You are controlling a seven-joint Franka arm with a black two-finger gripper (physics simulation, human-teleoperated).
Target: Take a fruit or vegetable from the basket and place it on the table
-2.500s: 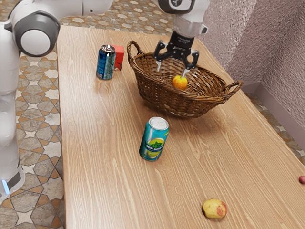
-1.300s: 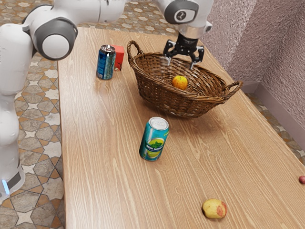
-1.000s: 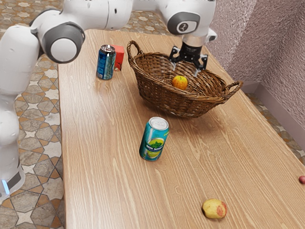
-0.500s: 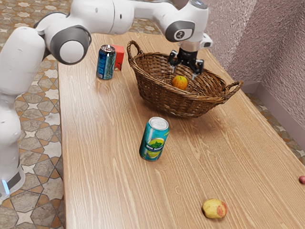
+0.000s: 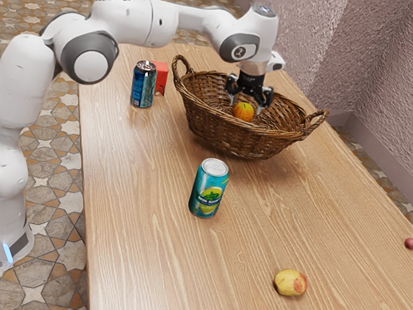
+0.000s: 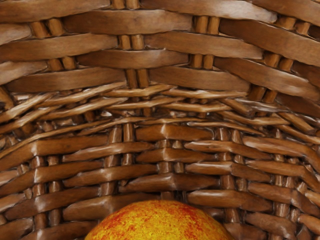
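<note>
The black two-finger pincer [image 5: 245, 107] is released, its fingers standing apart over the brown woven wicker basket [image 5: 226, 132], tips pointing down inside the rim; in the exterior view the small round yellow-orange fruit [image 5: 243, 112] shows between the fingertips, and whether either finger touches it I cannot tell. That fruit lies inside the basket, at the hollow's middle; in the wrist view its rounded top, mottled yellow and red, is near the hand, with the wall's flat interlaced strips beyond it.

Take the upright teal drink can with a silver lid and green-and-yellow label [image 5: 209, 188] as the centre of a clock face laid over the exterior view; the basket stands at its 1 o'clock, close by but apart from it; the taller dark blue can [image 5: 142, 85] stands upright at 11 o'clock, with a bright red box [image 5: 162, 76] just beside it, at the blue can's own 2 o'clock and partly hidden by it; the yellow fruit with a red blush [image 5: 290, 283] lies near 5 o'clock, and a tiny dark red round thing [image 5: 410, 243] sits well out between 3 and 4 o'clock. All of these are on the light wood-grained desk [image 5: 142, 213]; the basket's two looped handles rise at the basket's own 10 o'clock and 3 o'clock; the white jointed arm [image 5: 129, 22] reaches in from 9 o'clock, high across the desk's far part.
</note>
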